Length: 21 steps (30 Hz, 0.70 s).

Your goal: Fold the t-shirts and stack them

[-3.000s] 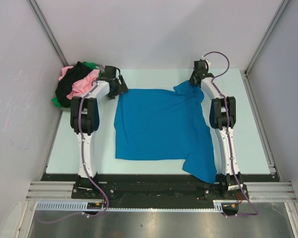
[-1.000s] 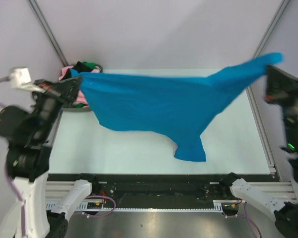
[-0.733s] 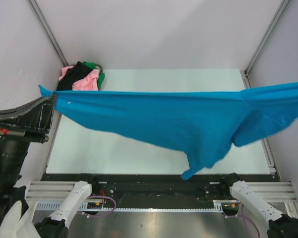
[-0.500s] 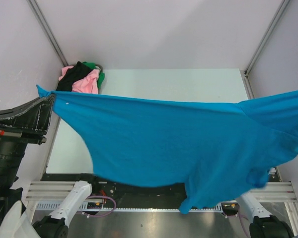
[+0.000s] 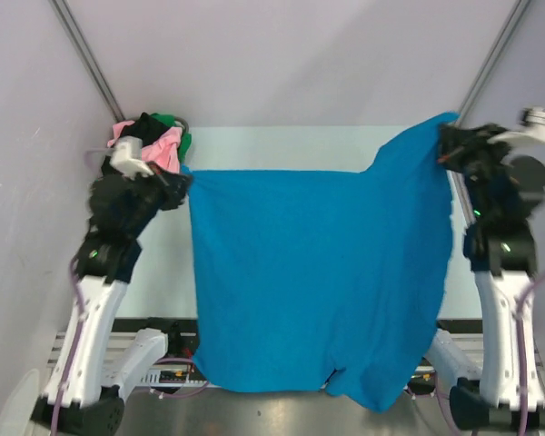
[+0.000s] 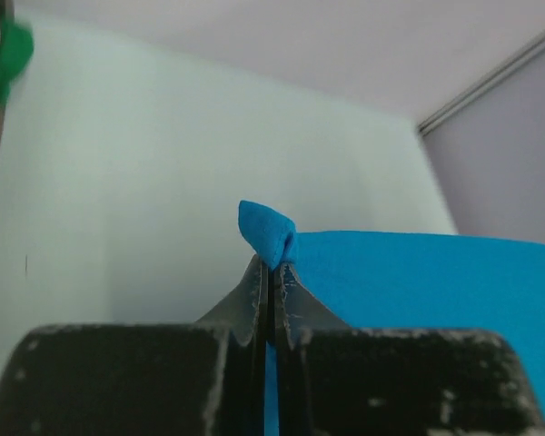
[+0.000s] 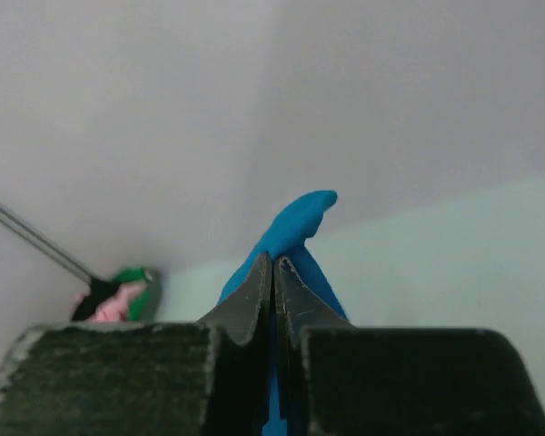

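The bright blue t-shirt [image 5: 313, 272] hangs in the air as a wide sheet between both raised arms, its lower edge down over the table's near edge. My left gripper [image 5: 183, 179] is shut on its left top corner; a blue tuft [image 6: 268, 232] pokes out past the tips of the left gripper [image 6: 272, 265]. My right gripper [image 5: 443, 145] is shut on the right top corner, where blue cloth [image 7: 295, 225] sticks up past the closed right gripper [image 7: 273, 259]. Pink, black and green t-shirts [image 5: 154, 138] lie heaped at the back left.
A round grey basket [image 5: 181, 124] holds the heaped shirts in the back left corner. The pale table [image 5: 282, 145] shows behind the hanging shirt. White walls with metal corner posts [image 5: 486, 64] close in both sides. The arm bases stand at the near edge.
The shirt has swung from a wide horizontal stretch to a hanging sheet. Both arms have come back inward over the table, still holding the same corners.
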Each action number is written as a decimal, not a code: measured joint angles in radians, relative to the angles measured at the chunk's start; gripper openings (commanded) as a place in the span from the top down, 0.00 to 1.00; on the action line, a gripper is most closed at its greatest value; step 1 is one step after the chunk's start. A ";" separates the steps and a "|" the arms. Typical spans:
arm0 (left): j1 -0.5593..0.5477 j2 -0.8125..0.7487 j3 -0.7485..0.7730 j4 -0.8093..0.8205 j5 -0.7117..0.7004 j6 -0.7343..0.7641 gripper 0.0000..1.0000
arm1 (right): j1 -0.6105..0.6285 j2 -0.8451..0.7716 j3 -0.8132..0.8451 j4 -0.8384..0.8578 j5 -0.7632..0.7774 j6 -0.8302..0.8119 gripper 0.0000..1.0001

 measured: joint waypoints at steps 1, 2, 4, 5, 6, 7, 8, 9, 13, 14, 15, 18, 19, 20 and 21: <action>0.000 0.021 -0.053 0.012 -0.007 0.000 1.00 | 0.021 0.031 -0.069 0.016 0.020 0.000 1.00; 0.000 0.065 -0.125 0.041 -0.021 -0.004 1.00 | 0.046 0.066 -0.127 0.029 0.051 -0.002 1.00; 0.000 0.143 -0.212 0.077 -0.040 -0.014 1.00 | 0.103 0.166 -0.204 0.059 0.120 -0.012 1.00; 0.000 0.191 -0.248 0.095 -0.051 -0.023 1.00 | 0.142 0.245 -0.231 0.074 0.161 -0.018 1.00; 0.000 0.236 -0.273 0.116 -0.060 -0.029 1.00 | 0.163 0.311 -0.243 0.088 0.182 -0.020 1.00; 0.000 0.284 -0.287 0.132 -0.068 -0.036 1.00 | 0.178 0.366 -0.251 0.102 0.194 -0.021 1.00; 0.000 0.335 -0.290 0.142 -0.077 -0.041 1.00 | 0.190 0.421 -0.255 0.121 0.207 -0.021 1.00; 0.000 0.373 -0.290 0.161 -0.086 -0.046 1.00 | 0.196 0.480 -0.256 0.149 0.218 -0.021 1.00; 0.000 0.588 -0.219 0.195 -0.126 -0.052 1.00 | 0.199 0.668 -0.255 0.277 0.250 -0.019 1.00; 0.000 0.647 -0.182 0.194 -0.134 -0.052 1.00 | 0.197 0.705 -0.255 0.301 0.254 -0.018 1.00; 0.000 0.702 -0.141 0.193 -0.137 -0.051 1.00 | 0.195 0.744 -0.255 0.328 0.257 -0.018 1.00; 0.000 0.813 -0.039 0.195 -0.140 -0.044 1.00 | 0.185 0.810 -0.253 0.369 0.266 -0.016 1.00; 0.000 0.834 -0.010 0.198 -0.140 -0.043 1.00 | 0.182 0.814 -0.253 0.377 0.272 -0.018 1.00; 0.000 0.841 0.003 0.203 -0.139 -0.043 1.00 | 0.179 0.814 -0.253 0.384 0.281 -0.021 1.00; 0.000 0.843 0.014 0.211 -0.137 -0.043 1.00 | 0.177 0.807 -0.253 0.396 0.290 -0.025 1.00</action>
